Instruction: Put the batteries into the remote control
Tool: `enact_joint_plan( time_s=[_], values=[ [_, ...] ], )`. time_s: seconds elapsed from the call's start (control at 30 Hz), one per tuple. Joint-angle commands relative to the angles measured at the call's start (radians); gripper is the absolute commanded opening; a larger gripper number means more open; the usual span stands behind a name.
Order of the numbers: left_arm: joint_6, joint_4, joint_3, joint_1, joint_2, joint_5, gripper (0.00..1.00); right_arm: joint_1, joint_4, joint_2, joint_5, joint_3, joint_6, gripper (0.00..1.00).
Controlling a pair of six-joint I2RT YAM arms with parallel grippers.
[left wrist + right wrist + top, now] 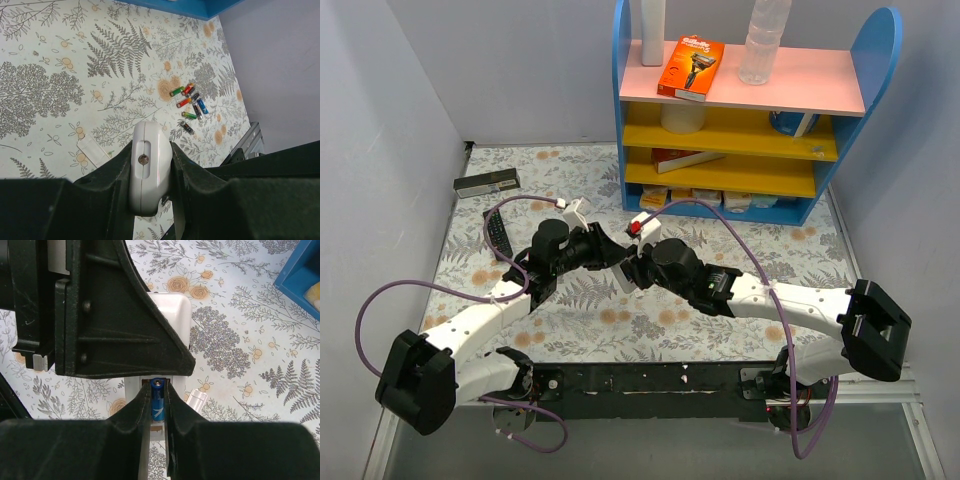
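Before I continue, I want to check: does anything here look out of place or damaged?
Only the spare batteries: they lie scattered on the table, pointing in different directions, not lined up. Nothing looks damaged or spilled.

Fern-print table [45,115], loose batteries [190,103]

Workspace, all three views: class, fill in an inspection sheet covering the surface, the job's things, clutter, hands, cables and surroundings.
Surface: fern-patterned cloth over the table, lying flat.
Job's things: white remote in the left hand; blue battery in the right hand; spare batteries loose on the cloth; white back cover lying apart.
Clutter: black remote and dark flat box, far left.
Hands: left shut on the remote, right shut on the battery, facing each other mid-table.
Cables: purple cables looping off both arms.
Surroundings: blue shelf unit with orange box and bottle; grey walls.
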Motion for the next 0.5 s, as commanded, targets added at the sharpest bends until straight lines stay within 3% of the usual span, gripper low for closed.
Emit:
enact_joint_plan(
  time_s=[0.0,0.47],
  values=[
    [0.0,-0.001,0.051,-0.022,-0.01,0.059,0.0,-0.02,0.031,-0.02,0.084,-0.026,-0.046,0.18],
    [-0.083,0.022,0.06,-0.022,-0.025,0.04,0.0,-0.02,0.023,0.016,0.065,-0.053,-0.049,0.18]
  ],
)
